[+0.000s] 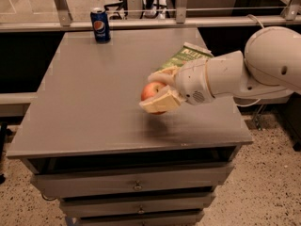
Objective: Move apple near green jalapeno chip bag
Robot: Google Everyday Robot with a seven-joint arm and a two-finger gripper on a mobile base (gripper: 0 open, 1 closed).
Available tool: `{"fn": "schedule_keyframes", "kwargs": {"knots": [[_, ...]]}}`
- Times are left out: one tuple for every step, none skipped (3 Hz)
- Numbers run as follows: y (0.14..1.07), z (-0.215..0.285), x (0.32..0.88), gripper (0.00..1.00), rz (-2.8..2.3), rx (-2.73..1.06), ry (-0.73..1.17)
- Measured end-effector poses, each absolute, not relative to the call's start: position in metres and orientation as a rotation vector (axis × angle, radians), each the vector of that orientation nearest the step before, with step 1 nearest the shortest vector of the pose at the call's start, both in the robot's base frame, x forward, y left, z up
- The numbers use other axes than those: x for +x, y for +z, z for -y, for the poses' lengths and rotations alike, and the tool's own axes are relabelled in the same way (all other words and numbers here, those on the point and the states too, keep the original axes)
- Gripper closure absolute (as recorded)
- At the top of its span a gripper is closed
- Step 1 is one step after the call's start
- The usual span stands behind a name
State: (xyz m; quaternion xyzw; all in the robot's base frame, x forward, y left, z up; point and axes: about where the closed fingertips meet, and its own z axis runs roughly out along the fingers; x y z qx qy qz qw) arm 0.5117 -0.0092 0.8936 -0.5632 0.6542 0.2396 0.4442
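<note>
Camera view: gripper (157, 91) is hovering over the table (94, 102), right of centre, its fingers pinching the apple (151, 91) from both sides; apple is hanging just beside the green jalapeno chip bag (186, 56), seemingly off the surface. Judging the carry nearly done; lowering and releasing are remaining; blue soda can (100, 25) is standing well apart.

The gripper (148, 93), over the table (94, 107), hides part of the apple (151, 89). The arm (263, 60) covers perhaps half the chip bag (185, 58).
</note>
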Motion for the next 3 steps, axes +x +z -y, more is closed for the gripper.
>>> {"fn": "schedule_keyframes", "kwargs": {"knots": [[0.902,0.031,0.528,1.00,-1.599,-1.367,0.557],[0.911,0.072,0.558,1.00,-1.593,-1.341,0.503],[0.907,0.117,0.590,1.00,-1.634,-1.298,0.479]]}}
